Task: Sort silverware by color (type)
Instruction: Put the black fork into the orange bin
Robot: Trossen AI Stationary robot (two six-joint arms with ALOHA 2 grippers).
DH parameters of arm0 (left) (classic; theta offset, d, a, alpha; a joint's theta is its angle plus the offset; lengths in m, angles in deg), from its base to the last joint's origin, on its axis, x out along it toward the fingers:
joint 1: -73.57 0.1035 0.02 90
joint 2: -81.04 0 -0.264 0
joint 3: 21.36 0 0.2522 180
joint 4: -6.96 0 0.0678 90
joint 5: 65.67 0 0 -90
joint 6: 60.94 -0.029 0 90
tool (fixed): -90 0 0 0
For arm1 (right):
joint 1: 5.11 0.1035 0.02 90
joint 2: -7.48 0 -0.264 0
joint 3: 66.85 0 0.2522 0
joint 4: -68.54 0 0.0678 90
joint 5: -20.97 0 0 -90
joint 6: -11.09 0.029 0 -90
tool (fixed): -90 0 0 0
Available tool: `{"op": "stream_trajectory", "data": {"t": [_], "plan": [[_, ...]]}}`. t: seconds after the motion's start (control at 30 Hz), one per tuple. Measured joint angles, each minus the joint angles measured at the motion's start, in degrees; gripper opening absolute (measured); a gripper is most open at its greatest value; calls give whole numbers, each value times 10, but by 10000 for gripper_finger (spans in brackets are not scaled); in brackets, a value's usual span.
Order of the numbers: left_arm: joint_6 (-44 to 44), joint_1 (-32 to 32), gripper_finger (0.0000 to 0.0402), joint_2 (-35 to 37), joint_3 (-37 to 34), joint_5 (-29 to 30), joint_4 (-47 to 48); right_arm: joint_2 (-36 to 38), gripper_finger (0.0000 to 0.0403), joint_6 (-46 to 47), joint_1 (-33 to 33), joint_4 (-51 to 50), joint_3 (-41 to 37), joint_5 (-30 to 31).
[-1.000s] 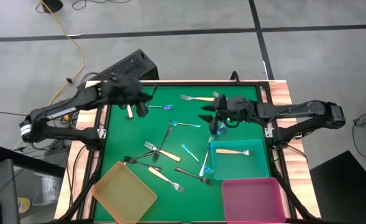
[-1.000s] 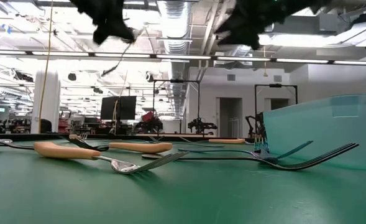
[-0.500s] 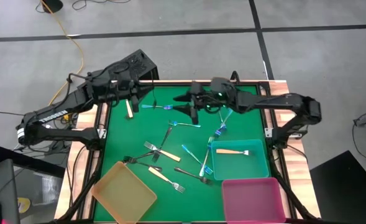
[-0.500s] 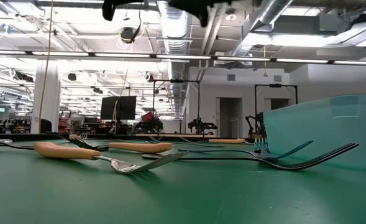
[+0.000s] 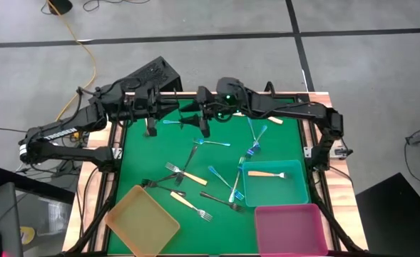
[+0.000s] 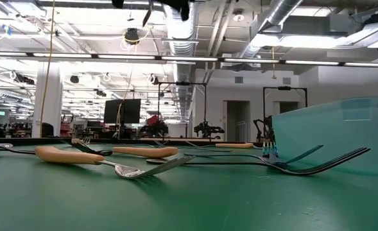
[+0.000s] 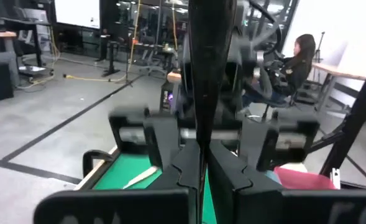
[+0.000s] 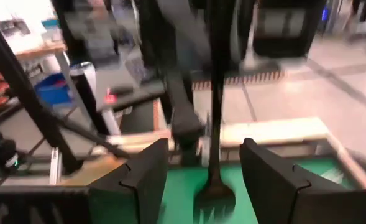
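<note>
A dark-grey fork (image 8: pixel 215 93) stands upright in the air above the far left of the green table (image 5: pixel 281 143). My left gripper (image 5: pixel 168 108) (image 7: pixel 201 158) is shut on it. My right gripper (image 5: pixel 192 120) (image 8: pixel 204 149) faces it, open, with one finger on either side of the fork and clear of it. In the low view only the undersides of both grippers and a bit of the fork (image 6: pixel 149 11) show, at the top edge. Several other forks, blue (image 5: pixel 215 143), cream-handled (image 5: pixel 188 202) and dark (image 5: pixel 220 200), lie loose on the table. My left gripper pinches the fork's handle (image 7: pixel 201 134) between its two fingers, which point level from the table's left and lie across the handle. The fork stands upright, tines (image 8: pixel 210 200) downward, lifted clear of the table.
A yellow tray (image 5: pixel 142 221) sits at the near left and a pink tray (image 5: pixel 289 227) at the near right. A teal tray (image 5: pixel 295 191) beside the pink one holds a cream-handled fork (image 5: pixel 267 173). A person sits in the room beyond the table (image 7: pixel 294 62).
My right gripper has swept up and toward the table's far left, to the left gripper, staying open. My left gripper has risen and tipped from slanting down to level, and the fork, which hung slanted below it, has gone up with it.
</note>
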Motion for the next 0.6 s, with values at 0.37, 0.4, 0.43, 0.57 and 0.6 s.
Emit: {"op": "stream_trajectory", "data": {"t": [0.37, 0.4, 0.43, 0.57, 0.6], "plan": [[-1, -17, 0, -29, 0, -16, -57, 3, 205, -12, 0, -1, 0, 1], [-1, -17, 0, -32, 0, -16, -57, 2, 198, -14, 1, -3, 0, 1], [-1, -17, 0, -34, 0, -16, -58, 2, 189, -15, 3, -5, 0, 1], [-3, -17, 0, -35, 0, -18, -58, 2, 131, -15, 5, -6, 0, 1], [-3, -17, 0, -34, 0, -19, -59, 2, 114, -15, 5, -6, 0, 1]]}}
